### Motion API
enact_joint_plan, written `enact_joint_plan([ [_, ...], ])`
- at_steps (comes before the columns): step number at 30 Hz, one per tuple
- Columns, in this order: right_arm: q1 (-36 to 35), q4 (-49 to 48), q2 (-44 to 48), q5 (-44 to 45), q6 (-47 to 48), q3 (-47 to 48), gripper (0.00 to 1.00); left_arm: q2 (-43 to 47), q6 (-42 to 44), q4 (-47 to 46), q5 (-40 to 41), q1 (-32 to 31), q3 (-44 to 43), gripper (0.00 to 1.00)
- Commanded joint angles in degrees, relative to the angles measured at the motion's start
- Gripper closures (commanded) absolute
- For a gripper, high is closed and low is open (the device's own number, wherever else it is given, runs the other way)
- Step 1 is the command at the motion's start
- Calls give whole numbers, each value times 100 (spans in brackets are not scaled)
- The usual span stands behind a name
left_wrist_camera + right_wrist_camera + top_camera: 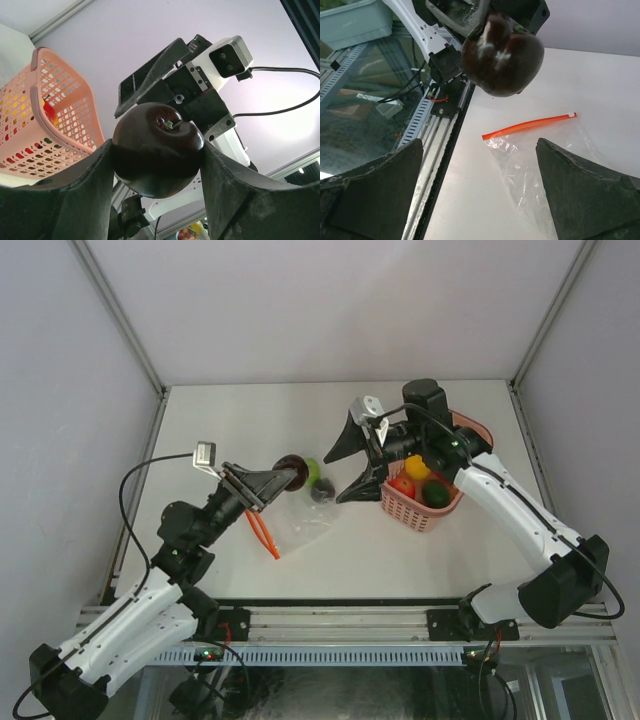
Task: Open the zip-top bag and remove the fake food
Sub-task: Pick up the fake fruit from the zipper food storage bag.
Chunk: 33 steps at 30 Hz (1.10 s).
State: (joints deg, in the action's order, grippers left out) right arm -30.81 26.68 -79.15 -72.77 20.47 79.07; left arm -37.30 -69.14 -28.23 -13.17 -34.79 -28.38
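Observation:
My left gripper (294, 476) (157, 167) is shut on a dark brownish-red fake apple (292, 470) (157, 147) (502, 55), held above the table. Facing it from the right, my right gripper (336, 478) (480, 190) stands open and empty, a short way from the apple. The clear zip-top bag (303, 523) (547, 165) lies flat on the table below, its orange-red zip strip (262, 533) (530, 125) toward the near side. A light green piece (314, 471) and a blackish piece (322, 493) of fake food sit at the bag's far end; whether they are inside it I cannot tell.
A pink basket (432, 508) (60, 120) stands right of centre under the right arm, holding red, yellow and dark green fake food. The table's near edge with a metal rail (437, 130) runs just beside the bag.

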Motion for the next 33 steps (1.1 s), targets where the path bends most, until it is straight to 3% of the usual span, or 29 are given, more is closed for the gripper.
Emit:
enact_joint_plan([
  [1,-129,-774,190,313,-776,-98,5,-88,-95,-430,69,-126,30,82],
  [5,-173,-1228,192,359,-1262,-193,4,-254,-150,-491,83,-216,84,83],
  [23,-677,-1715,177,1355,-1341,-515,4,-1022,-511,-772,218,-581,-1,83],
  [26,-778,-1635,159,1444,-1195,-520,7,-1008,-553,-772,252,-591,2,83],
  [33,-910,-1478,128,1523,-860,-517,31,-950,-620,-772,304,-596,61,82],
])
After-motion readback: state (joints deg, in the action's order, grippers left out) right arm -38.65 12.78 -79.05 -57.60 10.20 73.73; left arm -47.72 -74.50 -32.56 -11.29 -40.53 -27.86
